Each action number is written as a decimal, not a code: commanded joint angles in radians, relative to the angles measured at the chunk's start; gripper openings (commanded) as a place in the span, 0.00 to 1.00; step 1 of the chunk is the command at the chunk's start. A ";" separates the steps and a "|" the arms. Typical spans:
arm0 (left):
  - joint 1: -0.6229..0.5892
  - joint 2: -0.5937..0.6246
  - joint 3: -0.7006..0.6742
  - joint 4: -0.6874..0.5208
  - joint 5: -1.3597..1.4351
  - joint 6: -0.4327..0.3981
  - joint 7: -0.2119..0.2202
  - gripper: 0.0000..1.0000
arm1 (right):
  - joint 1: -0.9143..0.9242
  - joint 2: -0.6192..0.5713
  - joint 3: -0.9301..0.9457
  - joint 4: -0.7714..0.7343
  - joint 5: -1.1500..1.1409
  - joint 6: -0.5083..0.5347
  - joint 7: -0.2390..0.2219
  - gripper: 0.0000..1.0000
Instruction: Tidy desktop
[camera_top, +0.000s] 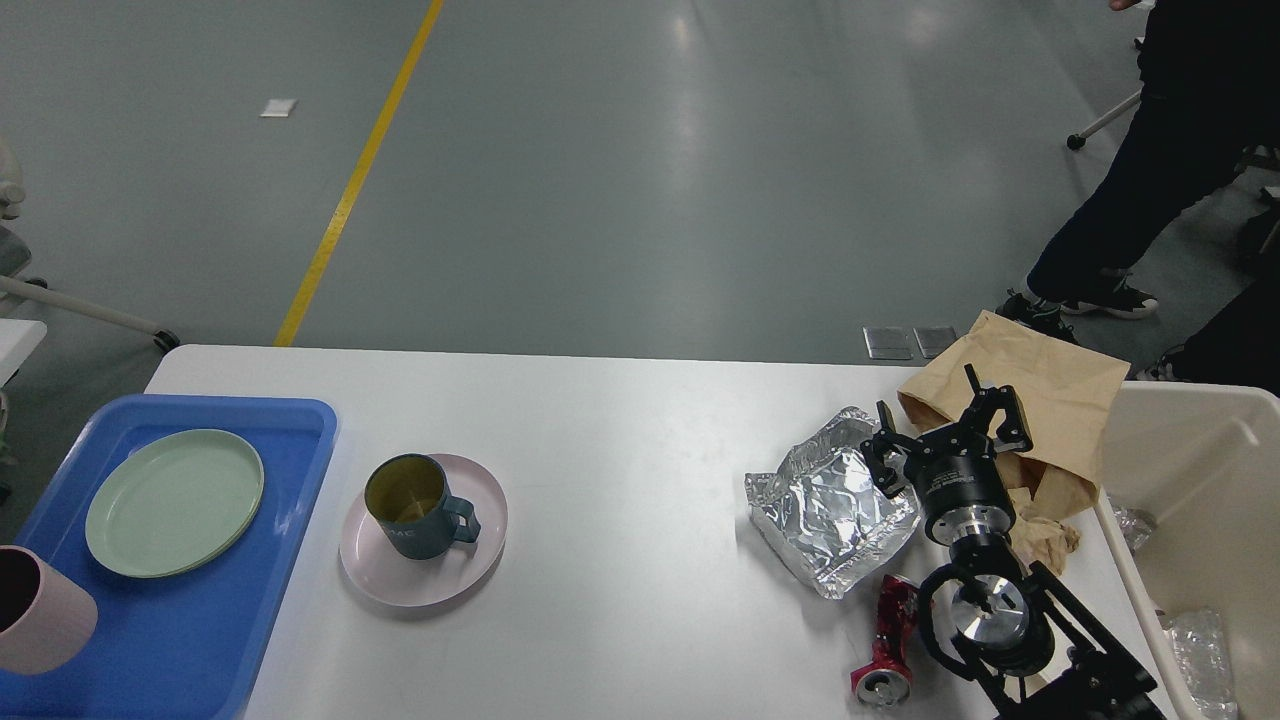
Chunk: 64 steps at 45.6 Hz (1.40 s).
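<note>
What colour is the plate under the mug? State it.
Pale pink plate, under the dark teal mug; head view shows it best.

The desk (620, 440) is a large white rectangular top, smooth and matte, with a rounded corner showing at 10 o'clock. It lies flat and fills the lower half of the view, its far edge running straight across against grey floor. Its middle is bare, while things crowd its 9 o'clock and 3 o'clock ends.

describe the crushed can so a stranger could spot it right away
Start on the desktop, at its right side near the beige bin. Just below the crinkled foil bag lies the crushed can, the only red thing there.
</note>
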 joint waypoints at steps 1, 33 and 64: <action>0.165 -0.021 -0.113 0.132 0.000 0.006 0.002 0.00 | 0.000 0.000 0.000 0.000 0.000 0.000 0.000 1.00; 0.325 -0.087 -0.189 0.242 -0.012 0.106 0.004 0.01 | 0.001 0.000 0.000 0.000 0.000 0.000 0.000 1.00; 0.331 -0.087 -0.191 0.227 -0.143 0.117 -0.003 0.94 | 0.000 0.000 0.000 0.000 0.000 0.000 0.000 1.00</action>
